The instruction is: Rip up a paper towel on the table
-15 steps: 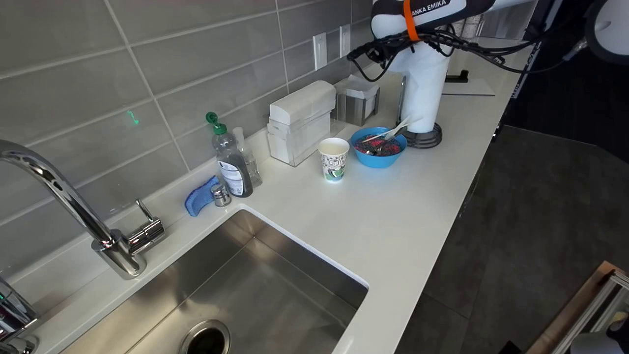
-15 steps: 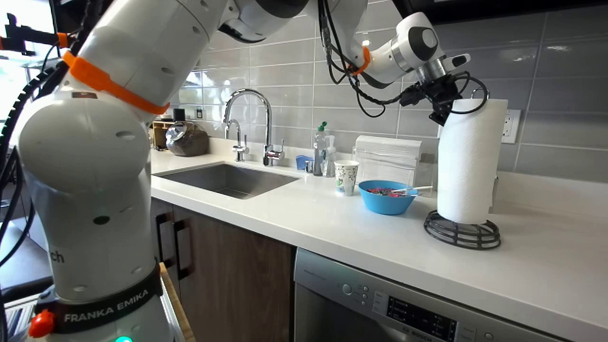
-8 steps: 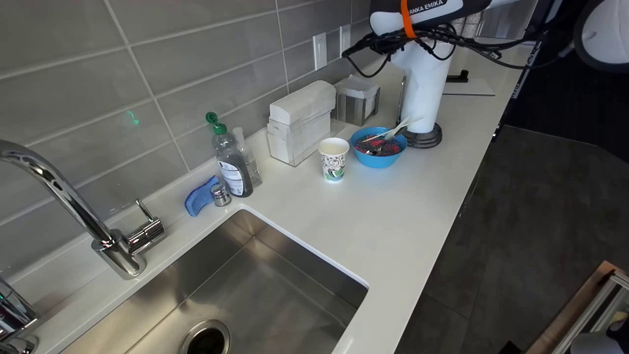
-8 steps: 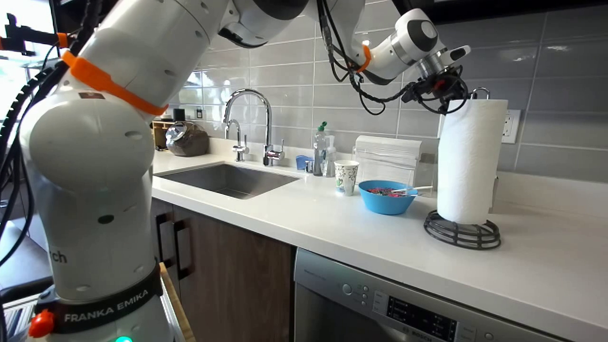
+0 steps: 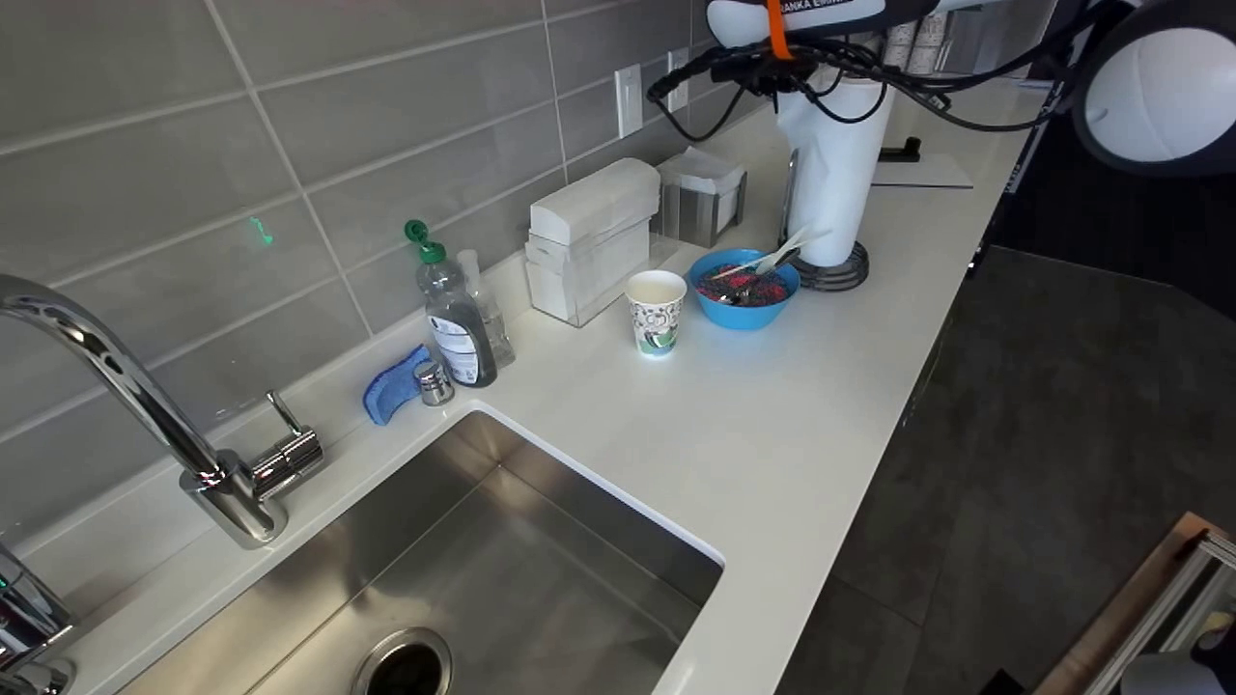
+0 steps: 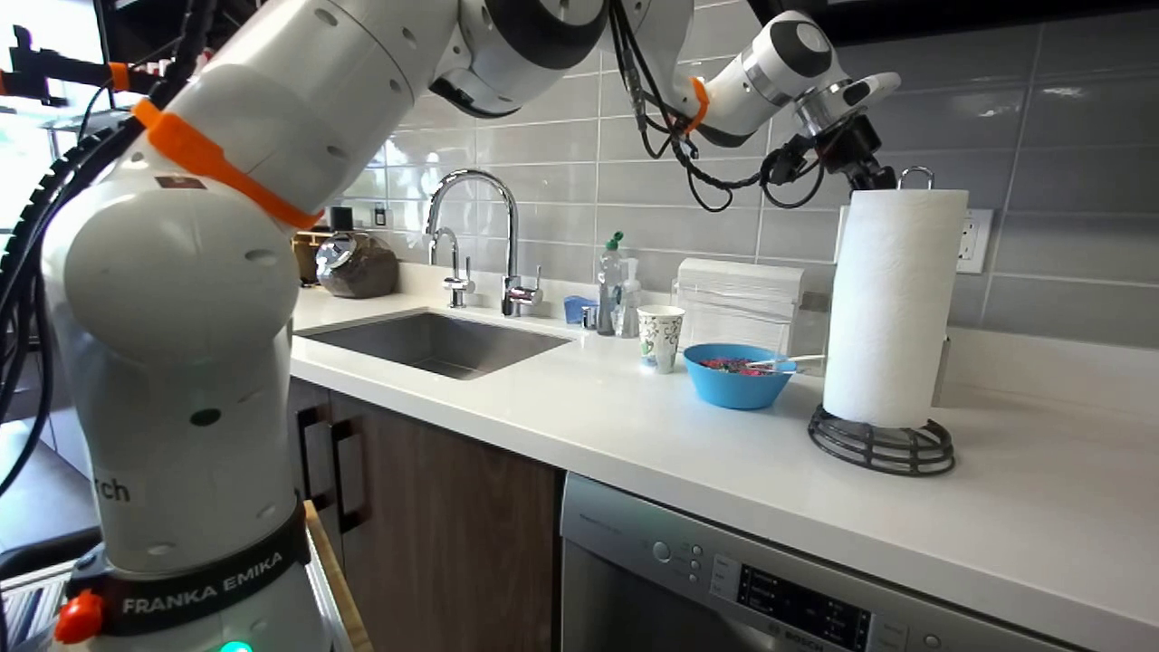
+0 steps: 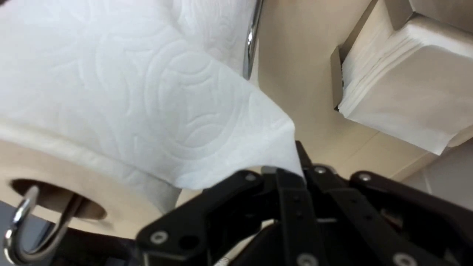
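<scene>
In the wrist view, the black gripper (image 7: 302, 171) pinches a corner of the paper towel (image 7: 196, 107), a thin white sheet embossed with rounded, looping lines. The sheet lies partly against its cylindrical roll (image 6: 892, 308), whose round end face has a hole with a bent, shiny metal rod (image 7: 13, 236) in it. The roll stands on a dark wire base (image 6: 883, 450) between the straight front edge and the wall-side edge of the smooth white table (image 6: 634, 417). In both exterior views a round blue bowl (image 6: 735, 391) sits just beside the base, with a patterned, tapering cup (image 6: 659, 335) near it. A stainless-steel sink (image 5: 541, 579) is set between the two edges.
</scene>
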